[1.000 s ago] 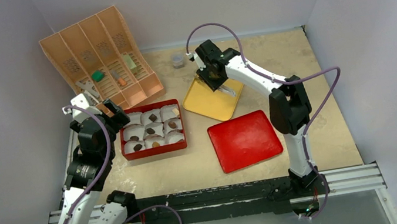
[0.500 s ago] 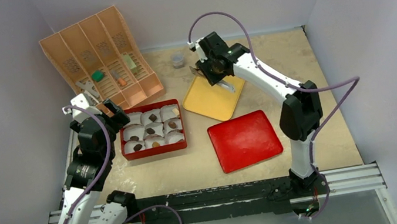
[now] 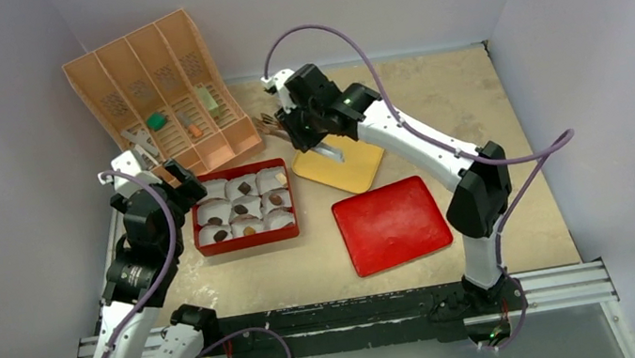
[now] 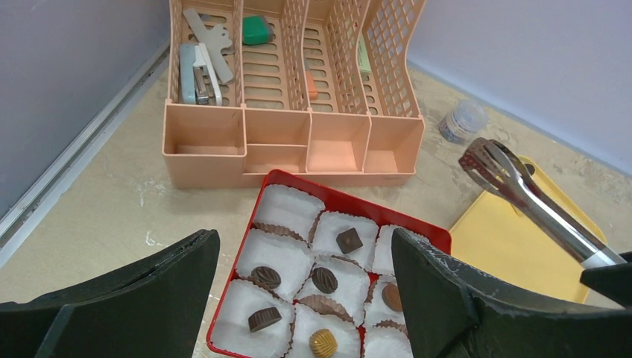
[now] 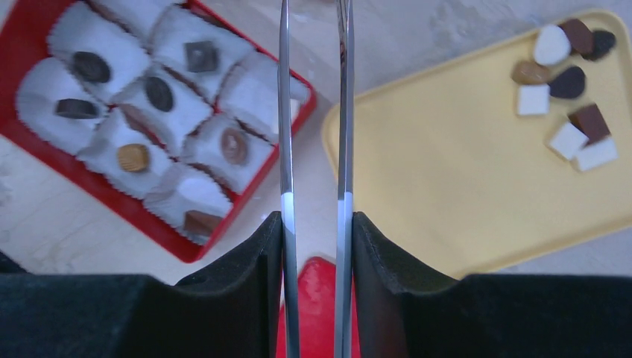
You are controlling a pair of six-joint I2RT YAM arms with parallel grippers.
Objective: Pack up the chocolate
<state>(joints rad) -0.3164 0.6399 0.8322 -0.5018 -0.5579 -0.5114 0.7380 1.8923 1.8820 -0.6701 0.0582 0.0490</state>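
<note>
A red box [image 3: 200,217] holds white paper cups, several with chocolate [image 4: 324,280] in them; the cup at its far left corner [image 4: 291,210] is empty. More chocolate [image 5: 566,82], brown and white, lies at a corner of the yellow tray [image 3: 345,167]. My right gripper [image 3: 312,132] is shut on metal tongs [image 4: 522,195], which point left between the tray and the box [image 5: 41,160]. I see no piece between the tong tips. My left gripper [image 4: 302,246] is open and empty high up by the box's far left corner.
A peach mesh organiser [image 3: 157,84] with a green block [image 3: 155,121] and small tools stands behind the box. A red lid [image 3: 392,223] lies at centre right. A small clear jar [image 4: 462,119] sits beyond the tray.
My right arm has swung left from over the yellow tray toward the red box, carrying the tongs. The left arm has not moved.
</note>
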